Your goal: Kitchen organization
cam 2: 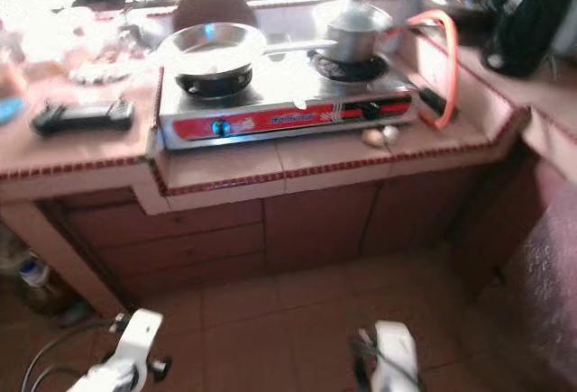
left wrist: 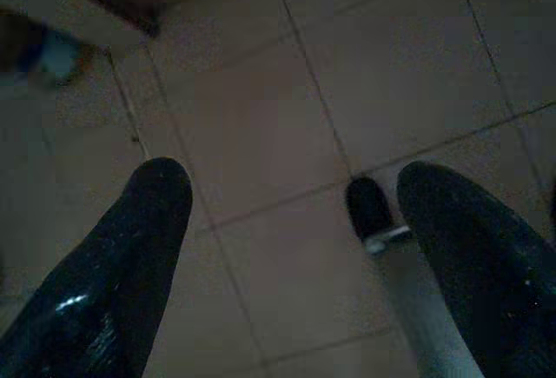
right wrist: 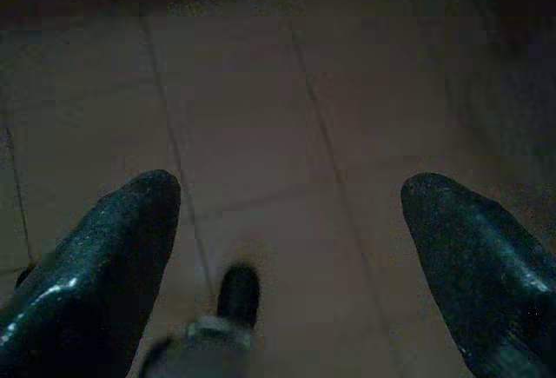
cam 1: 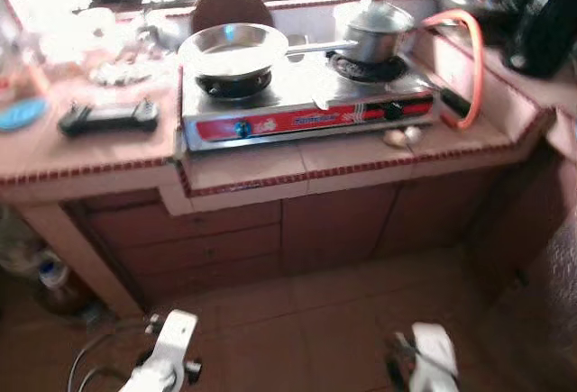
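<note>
A two-burner steel stove (cam 1: 306, 104) with a red front sits on the tiled counter (cam 1: 108, 153). A shiny frying pan (cam 1: 233, 50) rests on its left burner and a lidded steel pot (cam 1: 374, 31) on the right one. Both arms hang in front of the counter, well above the floor. My left gripper (left wrist: 291, 195) is open over the brown floor tiles, nothing between its fingers. My right gripper (right wrist: 291, 195) is open too, above the same tiles.
A black handled tool (cam 1: 108, 117) and a blue lid (cam 1: 20, 113) lie on the counter's left part. An orange gas hose (cam 1: 469, 59) loops right of the stove. A dark appliance (cam 1: 545, 22) stands at the back right. Closed cabinet doors (cam 1: 334, 225) below; a bottle (cam 1: 54, 277) on the floor at left.
</note>
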Motion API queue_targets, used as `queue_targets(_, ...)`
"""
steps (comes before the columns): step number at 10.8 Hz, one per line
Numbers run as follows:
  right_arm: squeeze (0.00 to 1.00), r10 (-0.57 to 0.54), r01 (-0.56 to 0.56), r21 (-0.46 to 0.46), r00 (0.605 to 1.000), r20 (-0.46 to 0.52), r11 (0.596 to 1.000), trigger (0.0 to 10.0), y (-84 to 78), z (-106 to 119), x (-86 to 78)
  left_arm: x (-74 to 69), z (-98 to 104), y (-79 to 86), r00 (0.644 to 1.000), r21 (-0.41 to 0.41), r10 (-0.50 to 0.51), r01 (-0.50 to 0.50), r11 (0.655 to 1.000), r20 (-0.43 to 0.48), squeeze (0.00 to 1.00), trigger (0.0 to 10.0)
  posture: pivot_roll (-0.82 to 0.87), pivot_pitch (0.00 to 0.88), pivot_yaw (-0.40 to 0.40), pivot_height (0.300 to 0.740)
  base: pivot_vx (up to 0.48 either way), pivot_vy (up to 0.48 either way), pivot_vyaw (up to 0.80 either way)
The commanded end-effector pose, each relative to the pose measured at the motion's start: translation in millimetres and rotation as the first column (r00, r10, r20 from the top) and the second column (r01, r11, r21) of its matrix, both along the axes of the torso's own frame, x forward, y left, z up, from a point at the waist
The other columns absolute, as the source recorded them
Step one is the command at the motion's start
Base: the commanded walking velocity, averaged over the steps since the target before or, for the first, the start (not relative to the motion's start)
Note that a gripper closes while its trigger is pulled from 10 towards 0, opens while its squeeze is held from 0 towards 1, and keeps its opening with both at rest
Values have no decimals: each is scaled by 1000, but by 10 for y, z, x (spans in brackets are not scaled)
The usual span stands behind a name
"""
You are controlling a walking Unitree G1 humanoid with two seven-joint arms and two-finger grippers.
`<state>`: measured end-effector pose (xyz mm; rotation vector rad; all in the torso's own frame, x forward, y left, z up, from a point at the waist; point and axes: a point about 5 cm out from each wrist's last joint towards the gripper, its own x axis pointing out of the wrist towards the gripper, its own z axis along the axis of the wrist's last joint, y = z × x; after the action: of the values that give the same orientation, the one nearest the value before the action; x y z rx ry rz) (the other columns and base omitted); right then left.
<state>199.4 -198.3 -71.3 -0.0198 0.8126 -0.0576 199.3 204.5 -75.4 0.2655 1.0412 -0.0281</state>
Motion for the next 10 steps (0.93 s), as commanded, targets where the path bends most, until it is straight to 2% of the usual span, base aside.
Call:
queue_targets(1,0,50,-50,18,999,9,999,10000,86,12,42,-3,-3,-6,1000,16,-7,7,1000,2,0,10000,108,0,-59,740,0,0,0)
queue_targets(2,0,81,-82,37,996,47,996,10000,160,89,191,-7,-7,-20,1000,23,-13,13,1000,6,0,10000,131,0,-78,740,0,0,0)
queue_targets(4,0,120,-122,29,991,64,992,10000,235,153,315,-4,-5,-31,997,55,-82,81,995,11,0,10000,166,0,-81,740,0,0,0)
queue_targets(5,0,151,-151,-1,987,51,989,10000,238,134,286,-13,-7,-18,996,63,-93,92,994,9,0,10000,173,0,-78,740,0,0,625)
queue_targets(7,0,149,-149,-11,989,7,989,10000,203,38,120,-33,-10,23,993,83,-118,118,990,-1,0,10000,146,0,-48,740,0,0,800)
queue_targets(8,0,100,-101,-29,994,-42,994,10000,109,-47,-49,-54,-16,49,984,113,-177,179,977,-26,0,10000,141,0,-49,740,0,0,800)
queue_targets(10,0,121,-123,-31,991,-62,992,10000,126,-96,-150,11,20,53,973,134,-229,230,964,-17,0,10000,146,0,-59,740,0,0,800)
